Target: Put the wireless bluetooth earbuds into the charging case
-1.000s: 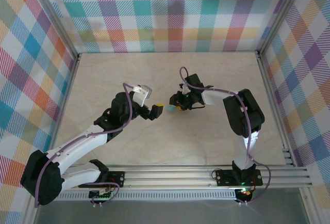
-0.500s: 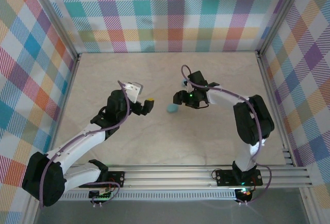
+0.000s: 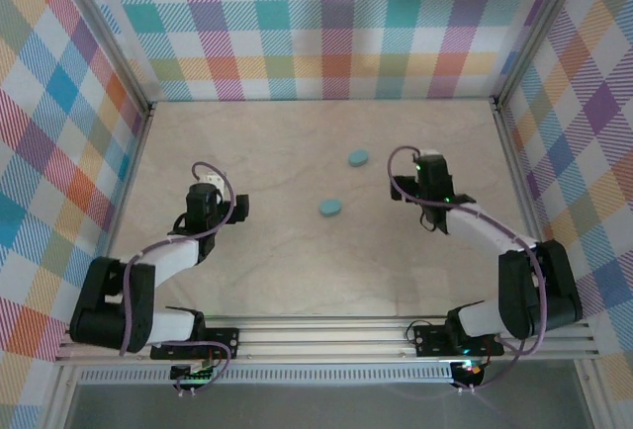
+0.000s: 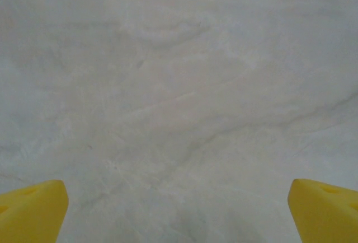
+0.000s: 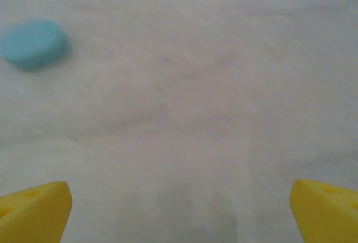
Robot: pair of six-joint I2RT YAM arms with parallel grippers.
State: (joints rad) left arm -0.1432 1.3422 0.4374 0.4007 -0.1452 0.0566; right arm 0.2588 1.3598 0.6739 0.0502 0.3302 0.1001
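Two light-blue oval cases sit out on the bench (image 3: 287,271), and neither arm is touching them. The far charging case (image 3: 357,158) lies toward the back, a bit right of centre. The near charging case (image 3: 330,209) is closer to the arms and slightly left of it, so they're near each other but apart. From overhead both look like plain closed pebbles.

Left arm: elbow folded low at the front-left corner, forearm angling up and to the right. The left end effector (image 3: 203,200) points down at bare bench, well apart from both cases. In its wrist cam the yellow fingertips (image 4: 33,209) sit out in the two bottom corners, so it's spread wide with nothing in between.

Right arm: elbow tucked at the front right, forearm angling up and to the left. The right end effector (image 3: 430,174) is off to the right of the cases, not touching either. Same deal on its wrist cam, tips way out in the bottom corners, wide open and holding nothing. One charging case (image 5: 33,42) lies up in the top-left of that view; can't tell which of the two it is.
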